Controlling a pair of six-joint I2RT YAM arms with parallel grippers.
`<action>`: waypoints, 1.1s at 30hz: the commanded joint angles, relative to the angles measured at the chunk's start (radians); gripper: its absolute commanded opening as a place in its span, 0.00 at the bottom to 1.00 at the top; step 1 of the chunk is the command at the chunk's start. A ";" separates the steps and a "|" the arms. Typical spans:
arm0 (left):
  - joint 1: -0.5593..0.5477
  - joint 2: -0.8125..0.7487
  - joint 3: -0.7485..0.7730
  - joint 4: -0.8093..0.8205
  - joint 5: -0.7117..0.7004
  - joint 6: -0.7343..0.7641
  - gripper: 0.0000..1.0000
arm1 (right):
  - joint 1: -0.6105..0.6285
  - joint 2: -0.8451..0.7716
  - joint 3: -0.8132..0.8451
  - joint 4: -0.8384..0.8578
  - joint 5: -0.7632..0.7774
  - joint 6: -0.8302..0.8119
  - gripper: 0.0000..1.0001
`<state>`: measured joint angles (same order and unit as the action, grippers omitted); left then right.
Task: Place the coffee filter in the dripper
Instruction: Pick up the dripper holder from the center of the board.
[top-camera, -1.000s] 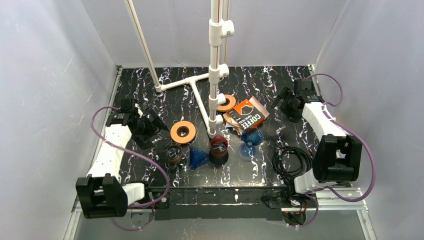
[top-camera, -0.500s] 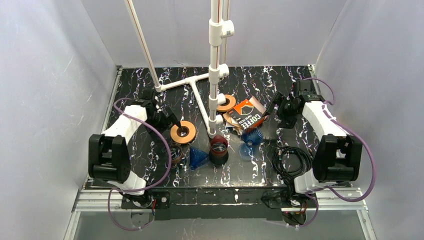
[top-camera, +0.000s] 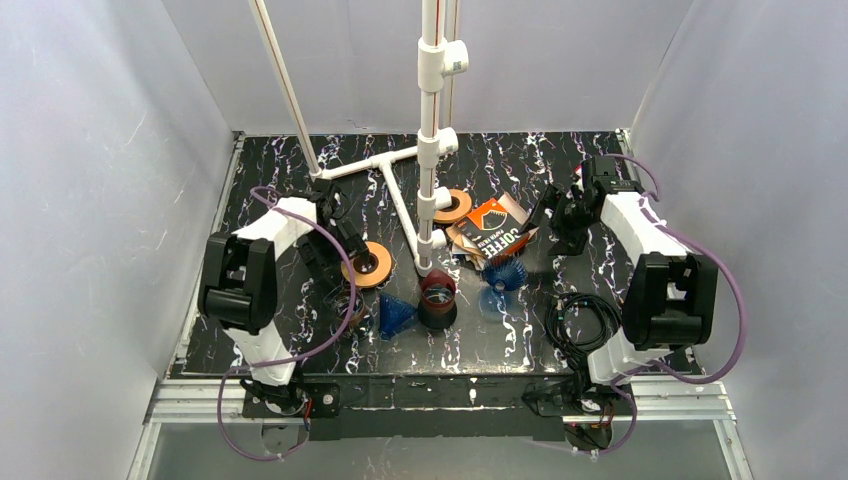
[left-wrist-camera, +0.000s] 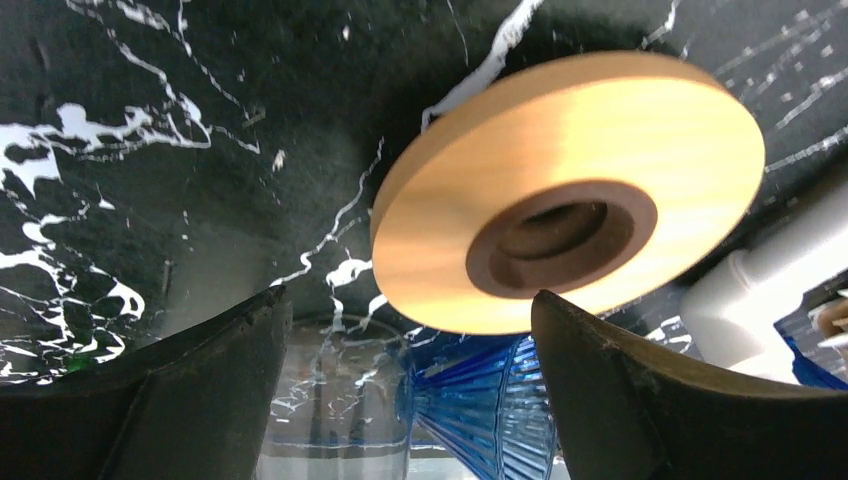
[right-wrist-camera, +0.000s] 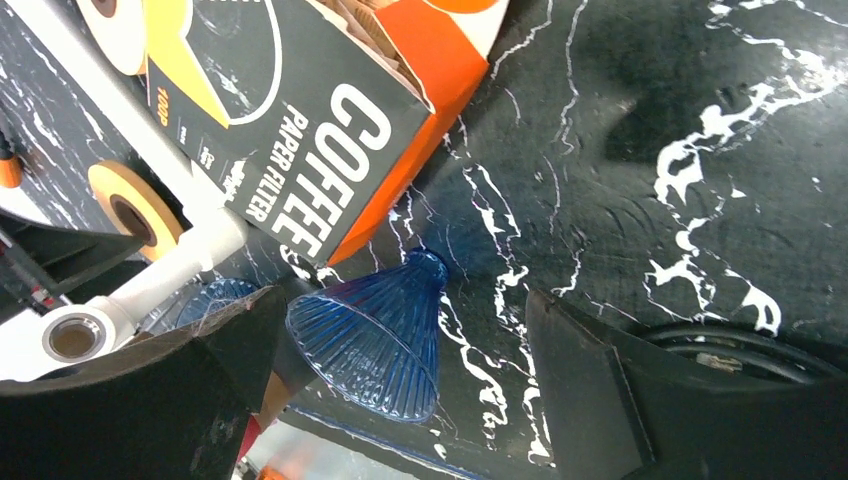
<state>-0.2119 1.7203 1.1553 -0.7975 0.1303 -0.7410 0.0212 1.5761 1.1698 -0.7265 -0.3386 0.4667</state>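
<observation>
Left gripper (top-camera: 350, 250) (left-wrist-camera: 415, 335): jaws apart, nothing held. Wooden ring (top-camera: 368, 263) (left-wrist-camera: 570, 190) sits just ahead, between the fingers; cannot tell if they touch it. A second ago this gripper hung near the table's left edge; the arm has since swung in to the ring.

Right gripper (top-camera: 545, 215) (right-wrist-camera: 400, 390): jaws wide apart, empty; it has shifted toward centre.

Filter box (top-camera: 495, 232) (right-wrist-camera: 290, 130) lies at its 8 o'clock, near, not touching. Blue dripper (top-camera: 505, 272) (right-wrist-camera: 375, 340) lies on its side at 7 o'clock. The box is at 3 o'clock of the left gripper, well apart.
</observation>
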 joint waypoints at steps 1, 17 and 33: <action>-0.008 0.056 0.053 -0.038 -0.049 -0.015 0.87 | 0.021 0.033 0.069 0.026 -0.081 -0.012 0.98; -0.019 0.130 0.138 -0.022 -0.094 0.004 0.53 | 0.066 0.075 0.141 0.037 -0.147 -0.029 0.98; -0.018 -0.103 0.213 0.004 -0.103 0.119 0.29 | 0.088 0.069 0.185 0.026 -0.186 -0.010 0.98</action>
<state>-0.2302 1.7378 1.3087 -0.7849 0.0334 -0.6838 0.1062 1.6707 1.3029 -0.7021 -0.4889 0.4603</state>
